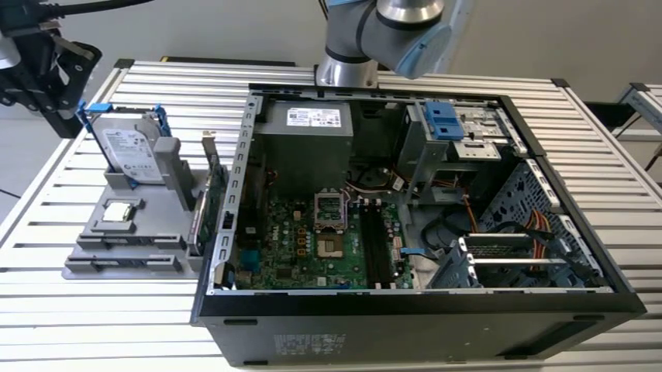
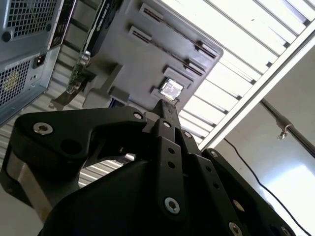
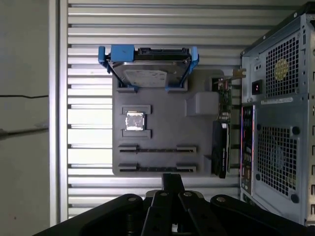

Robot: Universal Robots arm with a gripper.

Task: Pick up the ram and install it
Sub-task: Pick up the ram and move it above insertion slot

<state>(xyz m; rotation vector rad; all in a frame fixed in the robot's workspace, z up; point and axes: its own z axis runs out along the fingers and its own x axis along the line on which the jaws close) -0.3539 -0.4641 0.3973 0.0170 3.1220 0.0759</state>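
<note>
- Your gripper [image 3: 172,179] has its fingers [image 2: 170,129] pressed together in both wrist views, with nothing showing between them.
- It hangs well above the slatted table [image 3: 147,29], looking down on the gray holder [image 3: 162,118]. The arm [image 1: 398,31] comes in at the far side of the open computer case [image 1: 414,318].
- The ram [image 1: 376,246] appears to be the thin dark sticks standing in the holder's two long slots. It is too small there for you to confirm its colour or chips, so treat that as likely rather than certain.
- The holder's two long slots [image 3: 157,149] each show a thin dark stick.
- On the holder, the hard drive [image 3: 147,66] with blue rails stands at the far end, and a processor chip [image 3: 134,121] lies in its pocket between the drive and the long slots.
- The expansion card [image 3: 220,137] stands on edge along the holder's side nearest the case.
- The holder sits just beside the case, on the exterior view's left.
</note>
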